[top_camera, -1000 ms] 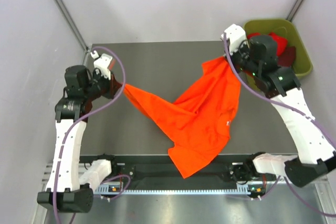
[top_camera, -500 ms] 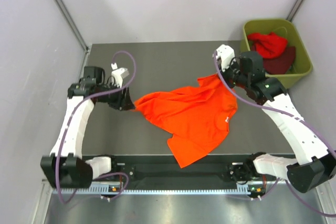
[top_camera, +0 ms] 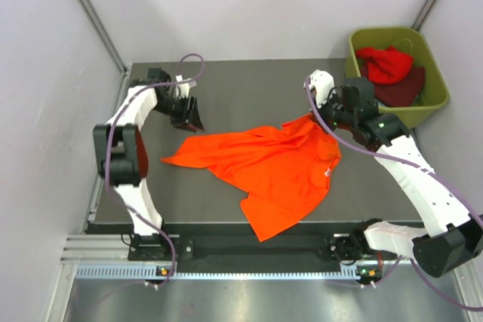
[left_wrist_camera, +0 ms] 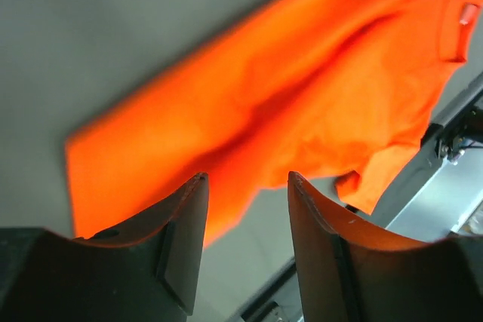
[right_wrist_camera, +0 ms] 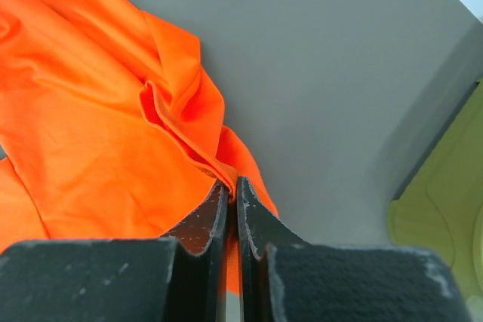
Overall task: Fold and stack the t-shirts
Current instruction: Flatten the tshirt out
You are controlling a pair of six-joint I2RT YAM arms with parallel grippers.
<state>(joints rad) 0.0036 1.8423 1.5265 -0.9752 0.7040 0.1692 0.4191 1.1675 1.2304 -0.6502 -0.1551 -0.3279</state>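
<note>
The orange t-shirt (top_camera: 272, 167) is lying spread but rumpled across the middle of the surface (top_camera: 249, 84), with its near end reaching over the front edge. The right tool (right_wrist_camera: 232, 184) is pinching a fold at the shirt's far right corner, probably anchoring it for smoothing. The left tool (left_wrist_camera: 245, 179) is hovering above the left end, partly open and gripping nothing. A red t-shirt (top_camera: 386, 64) and a maroon t-shirt (top_camera: 404, 92) are waiting in the green tub (top_camera: 436, 81) at the far right corner, with pale walls (top_camera: 264, 13) enclosing everything.
</note>
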